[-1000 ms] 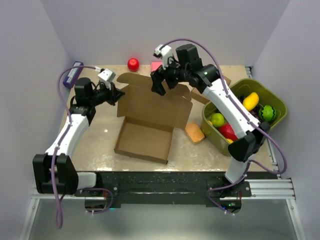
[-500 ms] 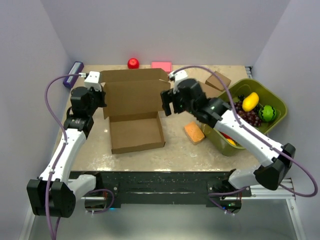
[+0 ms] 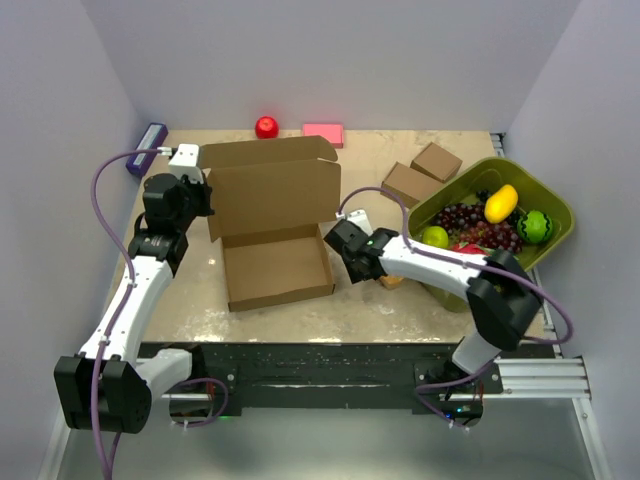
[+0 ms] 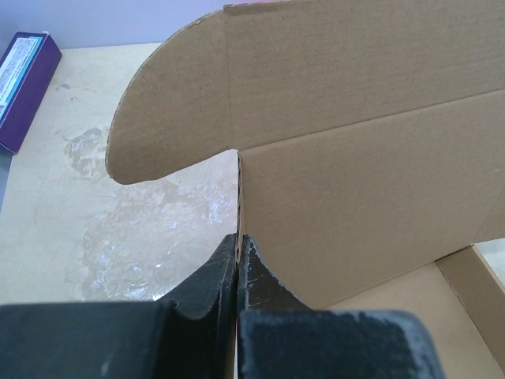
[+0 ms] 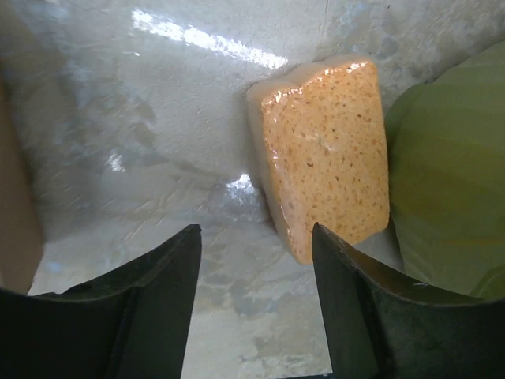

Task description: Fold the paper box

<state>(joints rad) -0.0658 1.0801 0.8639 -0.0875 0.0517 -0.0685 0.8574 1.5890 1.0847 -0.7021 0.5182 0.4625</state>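
1. Paper box (image 3: 275,225) sits left of centre on the table (image 3: 400,305). Its tray part lies flat with low side walls up. The lid panel stands upright along the tray's 12 o'clock edge, and a top flap bends back from the lid toward 12 o'clock
2. Left gripper (image 4: 238,246) is at 9 o'clock of the lid. Its fingers (image 4: 207,278) are pressed together on the lid's left vertical edge, with the cardboard pinched between them. In the left wrist view a rounded ear flap juts from the lid at about 11 o'clock of the pinch
3. Right gripper (image 5: 256,237) is low over the table at 3 o'clock of the tray, near its right wall. Its fingers are spread apart with nothing between them, only bare glossy tabletop
4. Sponge (image 5: 327,154), orange, lies flat on the table at 1 o'clock of the finger gap in the right wrist view, untouched. Its far side is close to the green bin (image 5: 446,181)
5. The bin is at 3 o'clock on the table and holds grapes (image 3: 468,218), a yellow fruit (image 3: 501,203) and a green apple (image 3: 434,237)
6. Small brown boxes (image 3: 437,161), two of them, closed, lie at 1 o'clock on the table, beside the bin's far-left rim
7. Red ball (image 3: 266,127) and pink block (image 3: 323,133) are at the 12 o'clock edge; purple box (image 3: 151,147) is at the 10 o'clock corner
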